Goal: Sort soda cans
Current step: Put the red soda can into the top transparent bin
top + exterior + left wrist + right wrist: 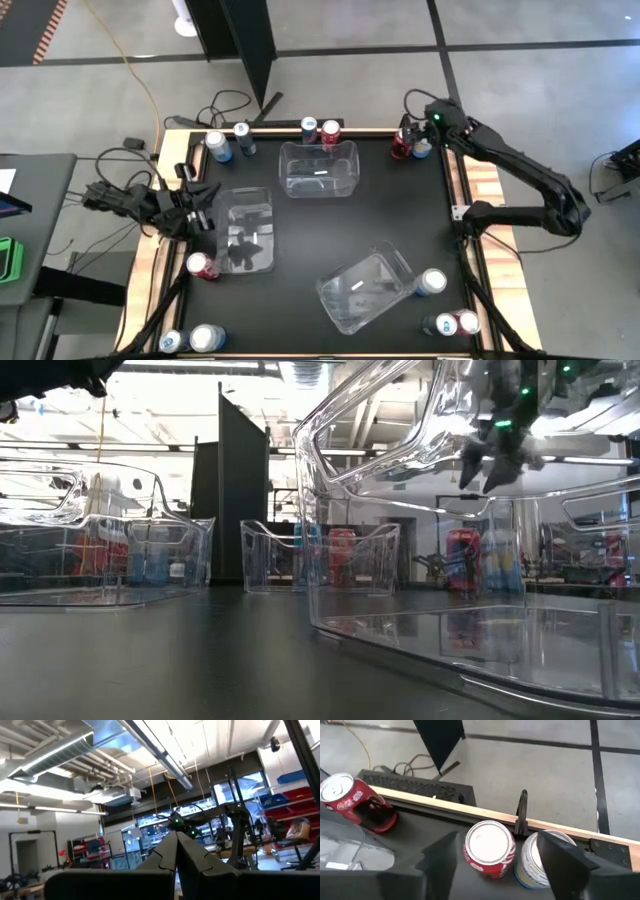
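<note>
Spread wide above the far right corner, the right gripper (495,862), jaws open and empty. Directly between and just beneath those jaws, a red soda can (490,849) standing upright, silver top showing; touching or nearly touching it, behind one finger, a light blue can (537,862), both just inside the wooden table edge (470,812). Farther off past the jaws, another red can (347,795) beside the clear bin (320,168). Over at the table's left side, the left gripper (200,208), fingers (172,860) pressed together with nothing between them, hanging at the edge of a second clear bin (243,230). Just near those shut jaws, a red can (200,265) by that bin's corner. Well apart from both grippers, a third bin (365,288) lying askew, a silver-blue can (432,282) next to it, and further cans (455,323) in the near corners.
</note>
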